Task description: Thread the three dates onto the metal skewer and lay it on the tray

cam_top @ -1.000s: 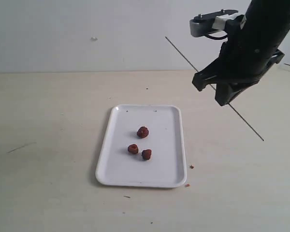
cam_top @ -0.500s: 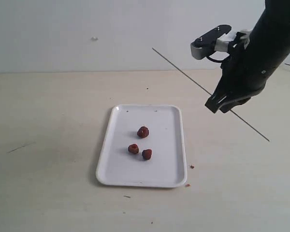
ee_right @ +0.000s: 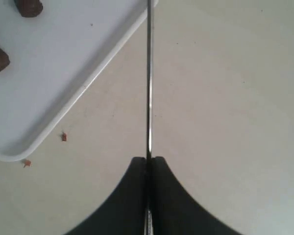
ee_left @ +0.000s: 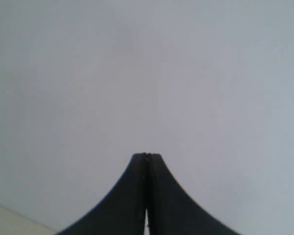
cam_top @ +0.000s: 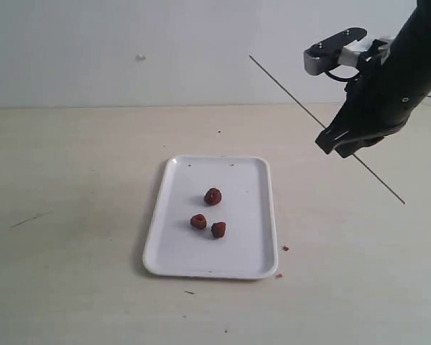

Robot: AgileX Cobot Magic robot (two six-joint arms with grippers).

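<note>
My right end effector (cam_top: pixel 343 147) is clamping the skewer (cam_top: pixel 287 92) above the surface (cam_top: pixel 72 180) beside the tray (cam_top: pixel 248 187), where three dates (cam_top: pixel 212 196) are lying loose; my left end effector (ee_left: pixel 147 156) is sitting pinched together.

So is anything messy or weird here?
A little. Tiny red-brown crumbs lie on the table just off the tray's near right corner, likely bits off the dates. Otherwise nothing looks spilled or broken; the skewer is straight, held tilted in the air by the right gripper.
</note>
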